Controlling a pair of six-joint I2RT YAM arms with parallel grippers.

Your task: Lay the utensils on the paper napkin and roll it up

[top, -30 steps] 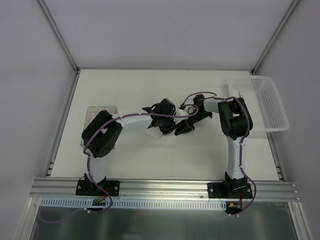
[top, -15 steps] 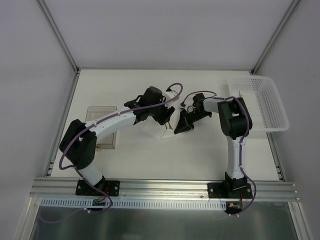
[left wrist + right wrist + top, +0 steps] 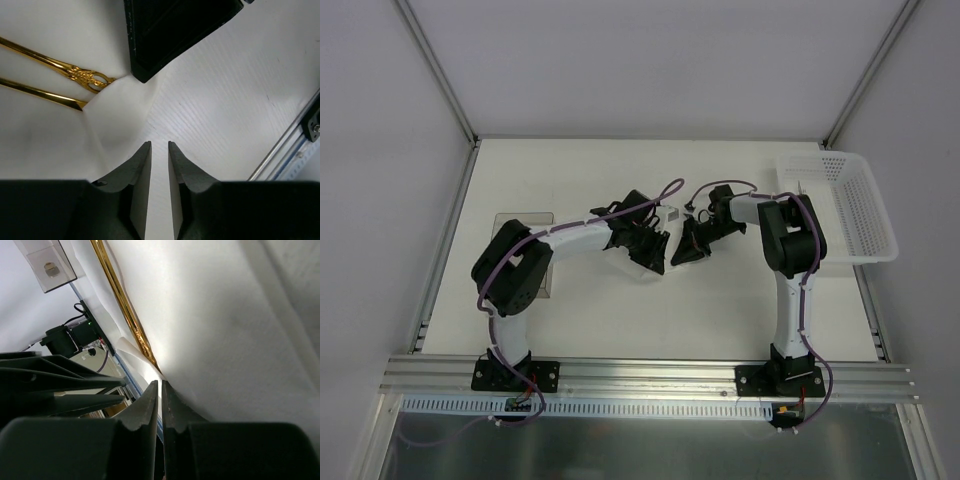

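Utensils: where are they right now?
Mid-table between the left gripper and right gripper, hidden in the top view. The left wrist view shows the utensils upper left, side by side on the napkin, ends under a raised fold.

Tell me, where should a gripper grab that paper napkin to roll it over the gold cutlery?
Probably the raised fold of the paper napkin where it covers the utensils, pinched from the side where no gold sticks out. There the sheet seems lifted off the table, offering an edge to pinch; elsewhere it lies flat.

The utensils (image 3: 50,62) lie on the paper napkin (image 3: 120,125) mid-table (image 3: 570,170), the basket (image 3: 850,210) at its right edge.
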